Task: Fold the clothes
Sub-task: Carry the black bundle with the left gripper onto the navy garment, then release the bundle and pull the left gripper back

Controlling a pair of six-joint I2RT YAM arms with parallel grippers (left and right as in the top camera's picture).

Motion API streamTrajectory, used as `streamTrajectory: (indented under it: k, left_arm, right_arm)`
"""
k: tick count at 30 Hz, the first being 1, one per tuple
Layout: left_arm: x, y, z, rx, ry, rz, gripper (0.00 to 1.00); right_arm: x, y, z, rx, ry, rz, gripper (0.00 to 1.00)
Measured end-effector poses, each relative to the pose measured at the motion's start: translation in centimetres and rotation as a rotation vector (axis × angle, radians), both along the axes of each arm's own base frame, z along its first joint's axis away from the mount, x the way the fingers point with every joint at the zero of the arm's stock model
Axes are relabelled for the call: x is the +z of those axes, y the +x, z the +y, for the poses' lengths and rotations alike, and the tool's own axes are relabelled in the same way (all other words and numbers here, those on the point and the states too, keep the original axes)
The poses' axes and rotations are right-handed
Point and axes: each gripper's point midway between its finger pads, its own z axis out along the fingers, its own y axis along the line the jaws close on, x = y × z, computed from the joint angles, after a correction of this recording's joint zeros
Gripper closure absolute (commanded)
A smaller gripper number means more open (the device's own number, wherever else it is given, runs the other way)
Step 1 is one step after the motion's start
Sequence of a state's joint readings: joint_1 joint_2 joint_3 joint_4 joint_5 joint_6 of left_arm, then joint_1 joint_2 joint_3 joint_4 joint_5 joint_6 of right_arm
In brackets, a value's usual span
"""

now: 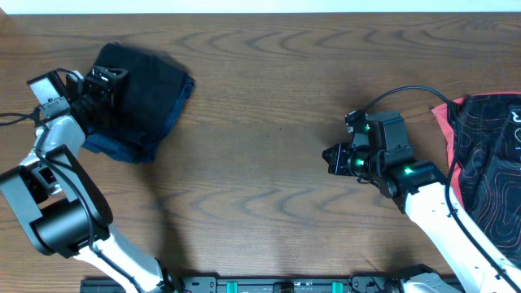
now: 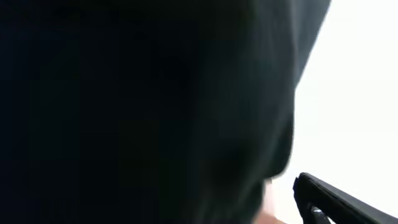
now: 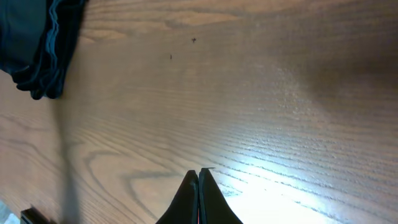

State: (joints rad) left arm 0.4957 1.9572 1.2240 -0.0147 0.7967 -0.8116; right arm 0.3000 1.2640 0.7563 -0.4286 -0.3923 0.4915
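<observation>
We see the right gripper (image 3: pixel 199 190) pinched fully together above the bare table (image 1: pixel 260 122), holding nothing. The left gripper (image 1: pixel 107 81) is above the folded dark garment (image 1: pixel 146 98) at the table's left end. Dark cloth fills its camera, and it stands almost fully open. A black-and-coral patterned garment (image 1: pixel 488 155) lies rumpled at the right edge, and its white mark (image 1: pixel 517 118) is too small to read.

Brown wood-grain surface (image 1: pixel 269 122); folded clothes (image 1: pixel 146 98) navy and black; the other garment (image 1: pixel 488 163) black with thin coral contour lines.
</observation>
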Motion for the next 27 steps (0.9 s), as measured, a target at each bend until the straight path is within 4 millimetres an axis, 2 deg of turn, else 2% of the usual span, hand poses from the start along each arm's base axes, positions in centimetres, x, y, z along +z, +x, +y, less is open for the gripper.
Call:
streamTrajectory:
  k: [3, 5, 8, 13, 16, 19, 21, 22, 23, 25, 27]
  left_arm:
    - [1.2, -0.9, -0.5, -0.015, -0.036, 0.008, 0.02]
    - [2.8, -1.9, -0.4, -0.01, -0.047, 0.012, 0.02]
    - [6.9, -4.0, 0.1, 0.011, -0.023, -0.014, 0.02]
    - [14.5, -9.8, 0.6, 0.041, 0.102, -0.086, 0.02]
    - [17.4, -13.3, -1.4, -0.022, 0.216, -0.118, 0.02]
    - [19.0, -16.1, -5.3, -0.164, 0.336, -0.155, 0.02]
    - [19.3, -17.6, -8.1, -0.271, 0.407, -0.167, 0.02]
    - [19.2, -18.9, -10.5, -0.365, 0.457, -0.172, 0.02]
    - [19.1, -19.3, -11.2, -0.394, 0.477, -0.171, 0.02]
    - [18.8, -21.1, -13.9, -0.516, 0.556, -0.167, 0.02]
    - [18.4, -22.8, -15.7, -0.609, 0.645, -0.16, 0.02]
  right_arm:
    - [0.0, 0.0, 0.0, 0.007, -0.005, -0.004, 0.99]
    - [0.0, 0.0, 0.0, 0.011, -0.007, -0.006, 0.99]
    - [0.0, 0.0, 0.0, 0.017, -0.01, -0.01, 0.99]
    - [0.0, 0.0, 0.0, 0.022, -0.012, -0.014, 0.98]
    - [-0.1, 0.1, -0.4, 0.022, -0.04, -0.03, 0.98]
    - [0.3, 0.5, -1.2, 0.028, -0.101, -0.08, 0.97]
    - [2.0, 0.9, -1.5, 0.033, -0.121, -0.141, 0.93]
    - [4.3, 1.4, -1.5, 0.03, -0.121, -0.205, 0.91]
    - [5.4, 1.7, -1.5, 0.028, -0.118, -0.238, 0.87]
    - [9.8, 2.3, -1.5, 0.022, -0.102, -0.356, 0.78]
    - [14.6, 2.1, -1.7, 0.013, -0.079, -0.47, 0.72]
